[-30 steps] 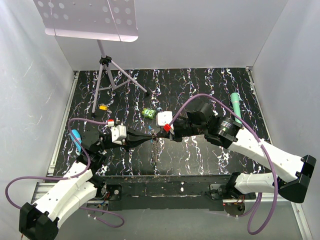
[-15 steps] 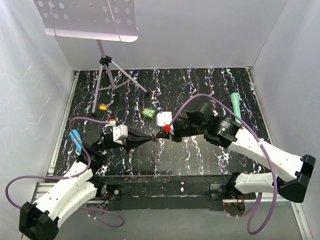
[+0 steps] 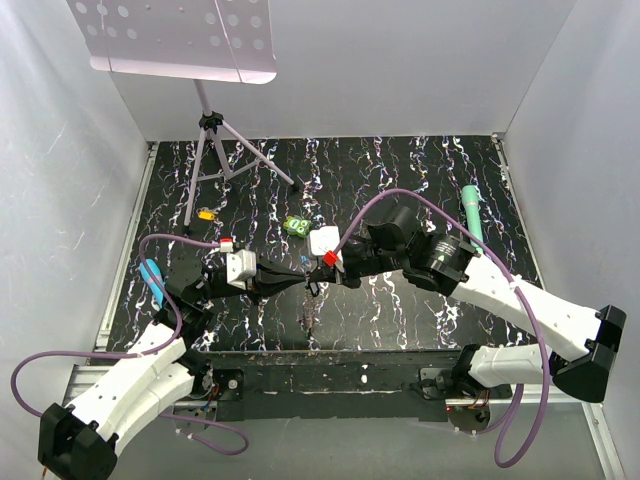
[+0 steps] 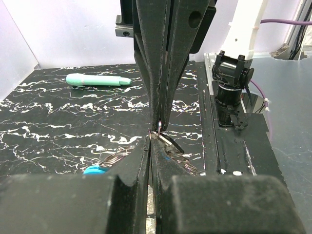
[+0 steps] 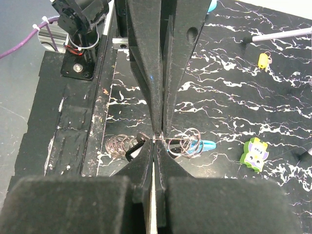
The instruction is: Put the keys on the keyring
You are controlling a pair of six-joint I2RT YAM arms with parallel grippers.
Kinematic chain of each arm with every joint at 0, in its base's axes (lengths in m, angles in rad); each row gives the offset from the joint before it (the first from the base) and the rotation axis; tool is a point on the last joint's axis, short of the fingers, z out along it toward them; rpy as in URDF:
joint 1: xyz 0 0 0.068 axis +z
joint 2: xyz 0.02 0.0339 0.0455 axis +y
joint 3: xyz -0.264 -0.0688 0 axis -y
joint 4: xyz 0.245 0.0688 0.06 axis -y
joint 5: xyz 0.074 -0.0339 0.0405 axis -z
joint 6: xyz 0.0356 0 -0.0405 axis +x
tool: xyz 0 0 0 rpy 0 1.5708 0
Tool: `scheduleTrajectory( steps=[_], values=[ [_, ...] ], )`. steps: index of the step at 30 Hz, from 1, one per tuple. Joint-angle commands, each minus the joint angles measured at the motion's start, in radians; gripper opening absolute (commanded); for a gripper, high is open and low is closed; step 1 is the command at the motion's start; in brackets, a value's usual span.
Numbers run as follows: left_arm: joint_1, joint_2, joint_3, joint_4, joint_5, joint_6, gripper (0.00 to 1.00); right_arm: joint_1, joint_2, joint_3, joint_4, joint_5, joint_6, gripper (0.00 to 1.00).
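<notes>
The keyring point(image 5: 183, 145) is a tangle of thin grey wire loops hanging well above the black marbled table point(image 3: 400, 170). It shows in the left wrist view as the same wire loops point(image 4: 176, 152). My left gripper point(image 3: 306, 283) and right gripper point(image 3: 321, 279) meet tip to tip over the table's near middle. Both are shut on the same strand of wire. In its own view the left gripper point(image 4: 152, 136) pinches the wire right under the right fingers point(image 4: 168, 73). The right gripper point(image 5: 156, 141) grips it beside the left fingers point(image 5: 146, 73). A blue-headed key point(image 5: 208, 145) sits among the loops, its blue head point(image 4: 94, 169) showing again beside the left jaw.
A green lumpy object point(image 3: 296, 227) lies just behind the grippers, and a small orange piece point(image 3: 206, 213) sits at the left. A teal marker point(image 3: 472, 215) lies at the right, a tripod stand point(image 3: 214, 150) at the back left, a light-blue curved piece point(image 3: 152, 279) by the left arm.
Both arms have kept the joined tips almost in place. Both grippers have stayed shut on the wire.
</notes>
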Motion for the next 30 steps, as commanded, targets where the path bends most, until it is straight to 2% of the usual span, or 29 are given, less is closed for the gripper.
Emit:
scheduleTrajectory(
  steps=[1, 30],
  values=[
    [-0.001, -0.018, 0.035, 0.016, -0.004, 0.02, 0.0, 0.001, 0.0, 0.013, 0.018, 0.001, 0.009, 0.01],
    [-0.001, -0.032, 0.036, -0.02, -0.03, 0.064, 0.0, -0.028, -0.034, -0.004, 0.004, 0.019, -0.014, 0.01]
  ],
)
